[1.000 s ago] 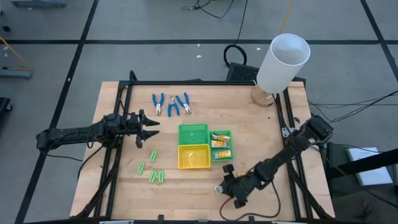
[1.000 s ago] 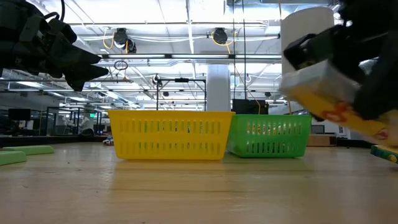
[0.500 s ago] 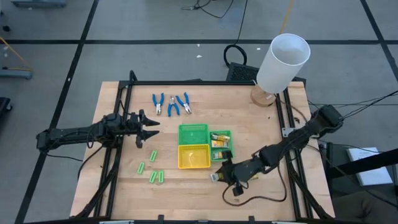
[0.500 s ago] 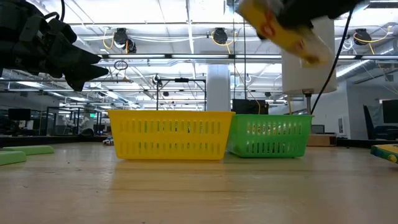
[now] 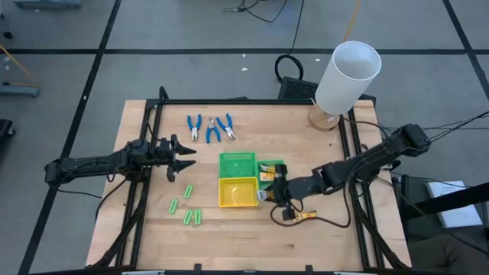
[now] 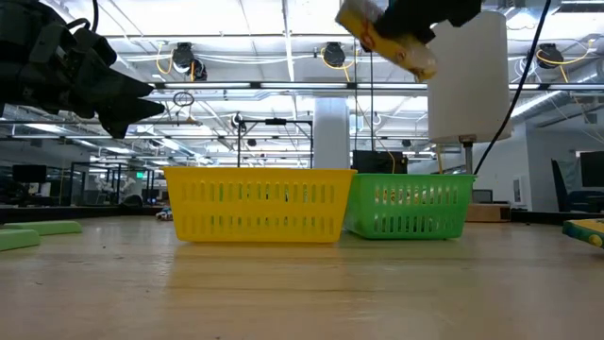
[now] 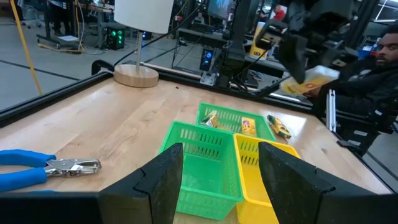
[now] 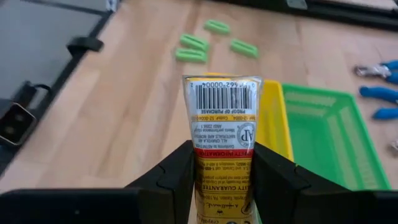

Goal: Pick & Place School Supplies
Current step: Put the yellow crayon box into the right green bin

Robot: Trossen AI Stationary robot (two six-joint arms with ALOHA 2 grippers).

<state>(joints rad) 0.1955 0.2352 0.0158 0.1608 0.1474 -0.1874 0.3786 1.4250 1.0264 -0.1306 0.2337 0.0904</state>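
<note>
Right gripper (image 5: 269, 194) risen, clamped on packet (image 8: 222, 133) beside yellow tray (image 5: 238, 192), left gripper (image 5: 186, 158) apart.

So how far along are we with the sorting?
Done: some yellow-orange packets lie in the small green tray. In hand: the right gripper holds another packet above the trays. Left: the green sticks and blue-handled tools lie on the table; the left gripper waits open.

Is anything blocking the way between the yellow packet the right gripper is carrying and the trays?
Nothing visible does. The right gripper holds the yellow packet in the air beside the yellow tray, above the trays' rims in the low view. The small green tray already holds other packets, yet its top is open.
</note>
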